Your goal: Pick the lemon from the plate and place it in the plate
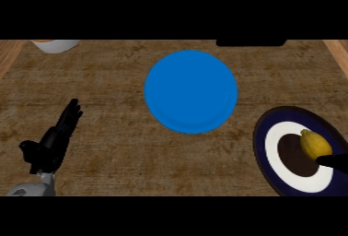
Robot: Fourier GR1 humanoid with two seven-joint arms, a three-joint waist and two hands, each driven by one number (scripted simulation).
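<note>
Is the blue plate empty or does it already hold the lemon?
Empty. The blue plate shows bare; the lemon lies on the dark plate at right.

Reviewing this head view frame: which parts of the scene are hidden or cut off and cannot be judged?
- Right robot hand: only a dark tip shows at the right edge beside the lemon; its fingers cannot be judged.
- Dark-rimmed plate: cut by the right edge.
- White object, top left: cut by the top edge; unidentifiable.
- Black object, top: likewise cut.
- Left robot hand rests open, lower left.
</note>
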